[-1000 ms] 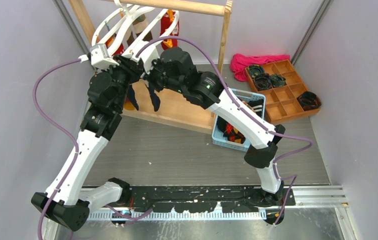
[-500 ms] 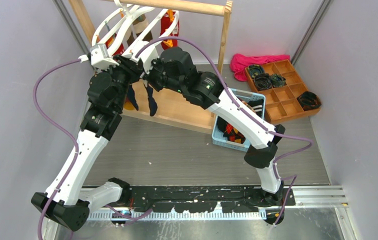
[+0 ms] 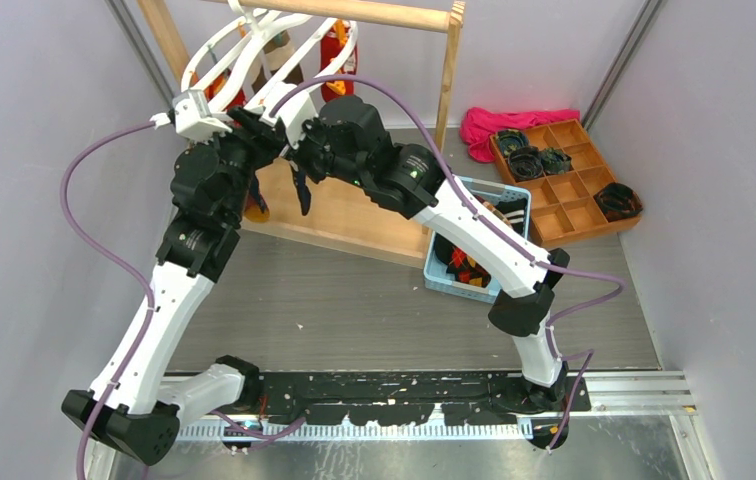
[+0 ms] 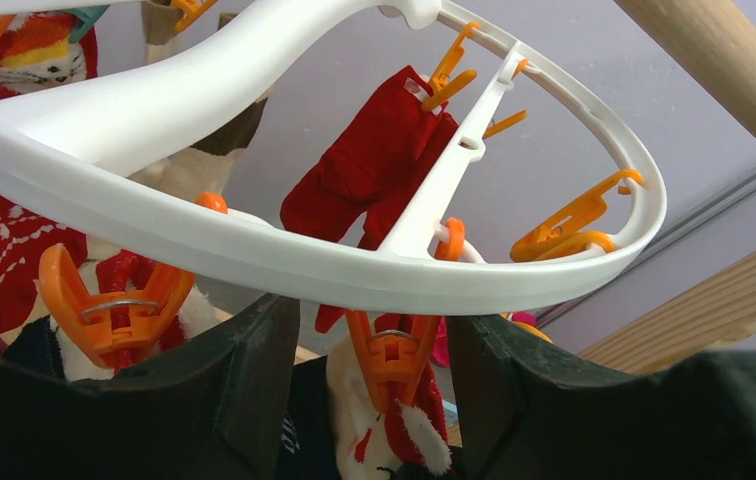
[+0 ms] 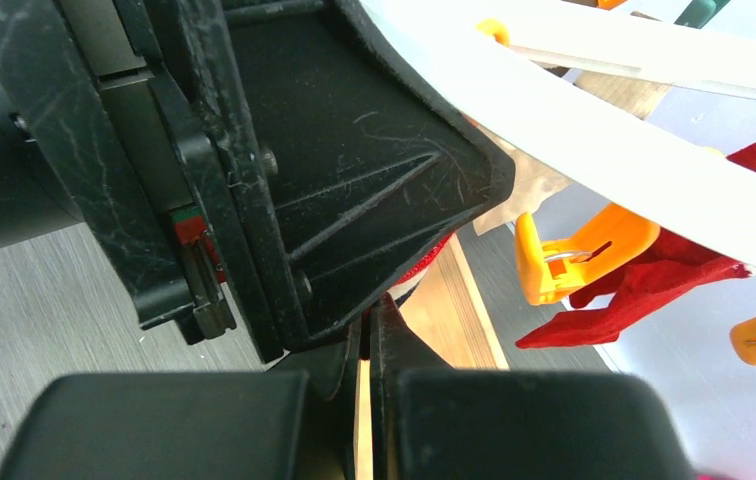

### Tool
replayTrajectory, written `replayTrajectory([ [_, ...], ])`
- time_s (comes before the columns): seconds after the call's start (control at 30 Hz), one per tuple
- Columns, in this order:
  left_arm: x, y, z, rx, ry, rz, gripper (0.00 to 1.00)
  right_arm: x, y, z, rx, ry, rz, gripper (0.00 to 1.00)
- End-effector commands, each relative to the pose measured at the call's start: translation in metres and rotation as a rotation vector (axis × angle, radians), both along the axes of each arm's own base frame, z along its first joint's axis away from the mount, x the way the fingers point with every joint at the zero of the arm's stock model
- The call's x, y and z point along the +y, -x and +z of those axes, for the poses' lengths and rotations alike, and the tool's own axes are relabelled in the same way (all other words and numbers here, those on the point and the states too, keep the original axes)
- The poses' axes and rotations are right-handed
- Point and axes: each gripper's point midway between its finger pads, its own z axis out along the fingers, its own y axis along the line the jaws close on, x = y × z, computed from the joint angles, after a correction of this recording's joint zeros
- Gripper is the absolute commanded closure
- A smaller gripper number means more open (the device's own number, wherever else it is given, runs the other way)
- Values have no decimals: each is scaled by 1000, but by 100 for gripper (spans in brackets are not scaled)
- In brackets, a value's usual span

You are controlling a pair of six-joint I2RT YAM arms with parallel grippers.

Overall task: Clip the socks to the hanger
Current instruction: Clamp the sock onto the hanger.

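A white round hanger (image 3: 244, 50) with orange clips hangs from the wooden rack (image 3: 394, 14); red and patterned socks are clipped to it. My left gripper (image 4: 369, 370) is open just under the hanger's rim (image 4: 354, 270). Its fingers stand either side of an orange clip (image 4: 394, 350), which grips a red-and-white sock (image 4: 404, 440). My right gripper (image 3: 299, 165) is shut on a dark sock (image 3: 301, 192) that dangles below it, right beside the left gripper (image 3: 249, 135). In the right wrist view the left gripper's black body (image 5: 354, 180) fills the frame ahead of my nearly closed fingers (image 5: 399, 350).
A blue basket (image 3: 441, 275) of socks sits right of the rack's wooden base board (image 3: 354, 220). Farther right are a compartmented wooden tray (image 3: 564, 215) and a pink cloth (image 3: 494, 125). Both arms crowd together under the hanger; grey walls stand close on both sides.
The right gripper has kept the dark sock in place, close to the hanger and the left gripper. The left arm has shifted slightly left.
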Motion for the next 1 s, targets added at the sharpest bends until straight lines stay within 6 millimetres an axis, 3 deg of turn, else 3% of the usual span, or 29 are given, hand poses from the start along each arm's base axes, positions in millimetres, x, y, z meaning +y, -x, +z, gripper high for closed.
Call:
replayTrajectory([
  [0.0, 4, 15, 28, -66, 30, -9, 43, -6, 7, 38, -55, -91, 1, 99],
  [0.1, 5, 21, 33, -80, 27, -15, 43, -7, 7, 39, -51, -95, -2, 95],
  [0.3, 4, 35, 44, -118, 11, -53, 39, -13, 10, 40, -36, -100, -9, 64],
  [0.6, -2, 51, 48, -146, -51, -114, 39, -36, 32, 31, 54, -43, 23, 46],
  [0.77, -26, 76, 47, -232, -182, -289, 37, -67, 54, 21, 138, 34, 145, 38],
  [0.97, -59, 117, 24, -258, -308, -552, 30, -129, 73, 7, 240, 119, 272, 28],
])
